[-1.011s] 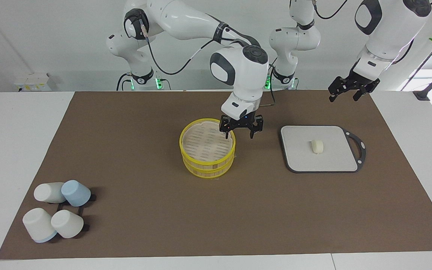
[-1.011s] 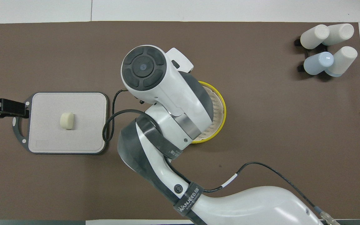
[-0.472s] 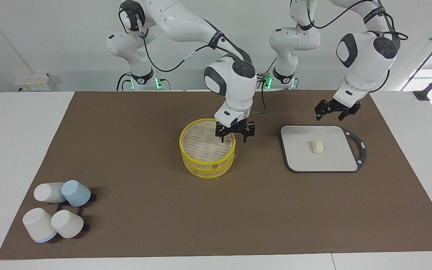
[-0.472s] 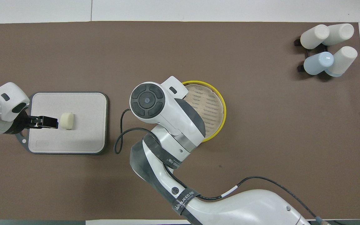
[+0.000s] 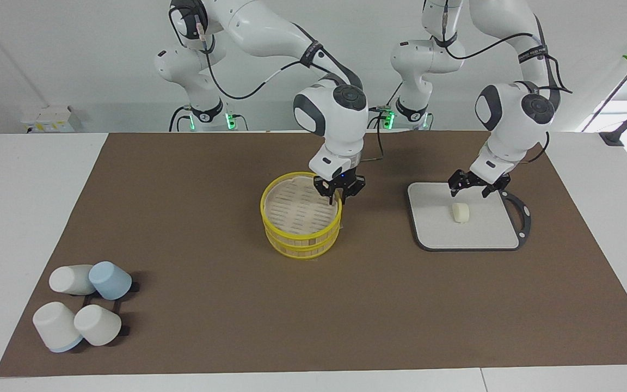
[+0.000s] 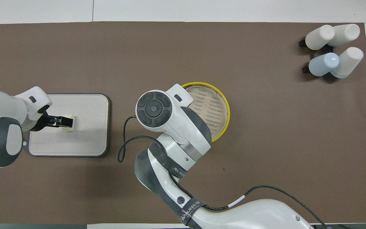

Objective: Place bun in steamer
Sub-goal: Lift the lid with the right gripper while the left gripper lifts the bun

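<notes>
The cream-white bun lies on the grey board. My left gripper is open and hangs just above the bun, not touching it. In the overhead view the left gripper covers part of the bun. The yellow-rimmed steamer stands mid-table with its lid on. My right gripper is low at the steamer's rim on the side toward the board, fingers closing on the rim. In the overhead view the steamer shows beside the right arm's wrist, which hides the right gripper.
The board has a black handle at its end toward the left arm. Several white and blue cups lie on a black rack at the right arm's end, farther from the robots; they also show in the overhead view. A brown mat covers the table.
My left gripper came down from high above the table's edge to just over the bun. My right gripper lowered onto the steamer's rim and its fingers narrowed.
</notes>
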Tool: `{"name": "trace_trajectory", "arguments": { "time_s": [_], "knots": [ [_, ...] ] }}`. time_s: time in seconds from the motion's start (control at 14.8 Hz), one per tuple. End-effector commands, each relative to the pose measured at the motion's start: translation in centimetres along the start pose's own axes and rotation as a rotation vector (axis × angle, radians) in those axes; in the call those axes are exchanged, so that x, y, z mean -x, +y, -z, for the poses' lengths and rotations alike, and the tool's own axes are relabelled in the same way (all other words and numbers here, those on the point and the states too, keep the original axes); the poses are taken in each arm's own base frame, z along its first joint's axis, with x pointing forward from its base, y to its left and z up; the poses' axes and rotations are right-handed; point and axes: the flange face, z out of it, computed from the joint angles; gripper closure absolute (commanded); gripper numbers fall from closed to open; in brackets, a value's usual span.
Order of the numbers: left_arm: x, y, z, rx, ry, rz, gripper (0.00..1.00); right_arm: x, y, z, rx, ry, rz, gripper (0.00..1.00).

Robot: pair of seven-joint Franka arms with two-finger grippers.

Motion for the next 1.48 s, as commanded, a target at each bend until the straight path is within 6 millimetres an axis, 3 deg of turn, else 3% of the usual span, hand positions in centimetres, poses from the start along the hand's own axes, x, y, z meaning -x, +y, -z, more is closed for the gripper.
{"name": "trace_trajectory", "arguments": {
  "time_s": [0.0, 0.2, 0.47, 0.61, 0.67, 0.81, 0.94, 1.15, 1.42],
  "knots": [
    [0.2, 0.0, -2.6, -0.006, 0.034, -0.016, 0.0, 0.5, 0.2, 0.3, -0.045, 0.008, -0.034, 0.68],
    [0.6, -0.1, -4.9, -0.013, 0.059, -0.017, 0.0, 0.5, 0.3, 0.1, -0.048, 0.012, -0.026, 0.98],
    [0.3, -0.1, -5.9, -0.015, 0.059, -0.018, 0.0, 0.3, 0.9, 0.1, -0.02, -0.003, 0.022, 1.0],
    [0.1, -0.1, -6.5, -0.017, 0.06, -0.023, 0.06, -2.1, 2.3, 4.2, -0.005, -0.013, 0.037, 1.0],
    [-0.1, 0.0, -6.8, -0.019, 0.068, -0.021, 0.14, -4.1, 4.5, 7.1, -0.001, -0.034, 0.031, 1.0],
    [-0.3, 0.0, -6.9, -0.02, 0.072, -0.023, 0.38, -7.4, 9.9, 11.1, 0.011, -0.054, 0.031, 1.0],
    [-0.3, 0.0, -6.8, -0.019, 0.068, -0.023, 0.54, -8.5, 14.6, 14.6, 0.004, -0.045, 0.086, 1.0],
    [-0.4, 0.0, -6.7, -0.017, 0.054, -0.024, 0.63, -10.1, 22.3, 16.7, 0.019, -0.09, 0.139, 1.0],
    [-1.3, 0.1, -5.1, -0.012, 0.027, -0.021, 0.63, -11.6, 29.4, 17.2, 0.004, -0.129, 0.164, 1.0]
  ]
}}
